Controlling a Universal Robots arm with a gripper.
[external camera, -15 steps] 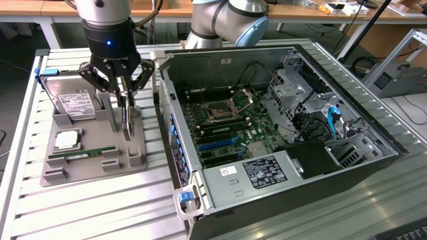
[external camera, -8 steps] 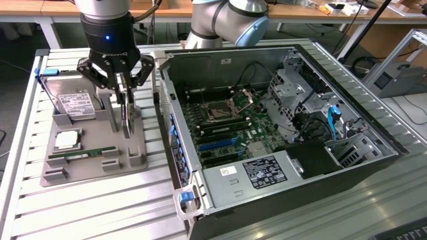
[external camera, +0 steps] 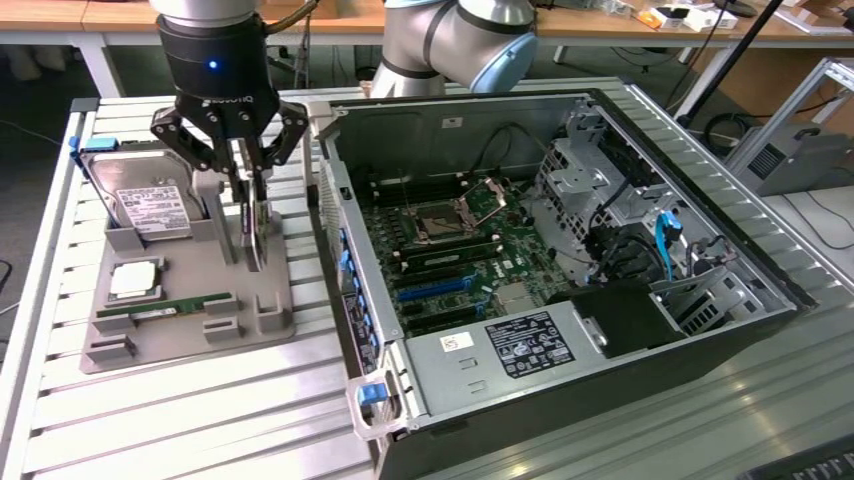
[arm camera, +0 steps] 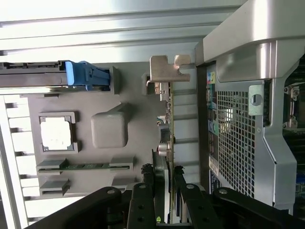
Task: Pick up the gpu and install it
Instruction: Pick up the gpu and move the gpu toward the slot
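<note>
The gpu [arm camera: 167, 125] is a thin flat card. It hangs on its edge in the gripper above the gray holder [external camera: 174, 345], just beside the open computer case [external camera: 561, 250]. Its shiny metal end bracket [arm camera: 167, 71] sticks out at one end. The card looks light and stiff, but it is easy to hurt, with tiny parts on its faces. So I think it is best held by its two flat sides, up near the top edge, and not squeezed hard. The gripper [external camera: 247, 180] points straight down over the card. It is narrow, with one finger on each side of the card, and it looks like it is holding the gpu. A hard drive [external camera: 147, 205] and a green memory stick [external camera: 167, 305] sit in the gray holder on the worktop [external camera: 200, 420].
</note>
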